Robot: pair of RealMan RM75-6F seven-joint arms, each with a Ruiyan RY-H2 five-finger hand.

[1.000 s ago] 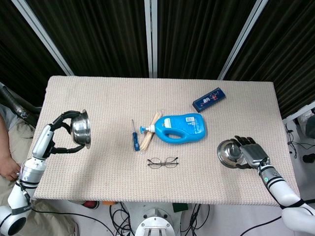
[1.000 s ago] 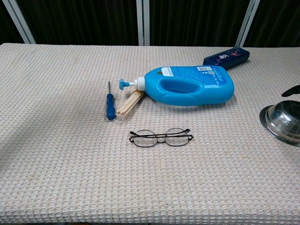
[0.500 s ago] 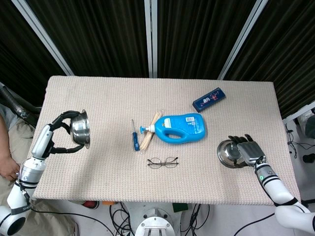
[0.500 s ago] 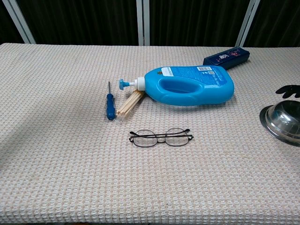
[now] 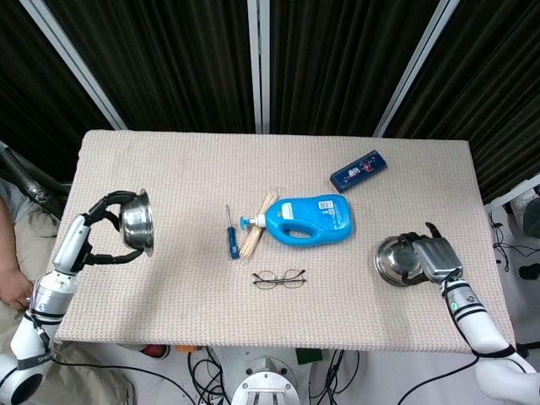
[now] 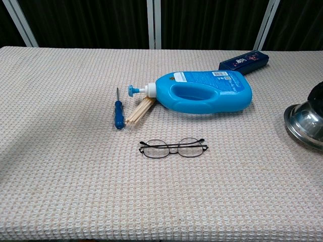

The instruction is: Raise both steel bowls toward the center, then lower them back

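In the head view, a steel bowl is held in the air, tipped on its side, over the table's left part, and my left hand grips it with fingers curled around its rim above and below. The second steel bowl is at the front right, with my right hand gripping its right rim. The chest view shows that bowl tilted at the right edge, with the dark right hand just above it. The left hand and its bowl lie outside the chest view.
A blue detergent bottle lies on its side at the table's middle, with a bundle of wooden sticks and a blue screwdriver to its left. Glasses lie in front of it. A dark blue box sits behind it to the right.
My right hand has turned and shifted slightly right on its bowl, and the bowl has moved right with it. The left hand and its bowl have not moved.
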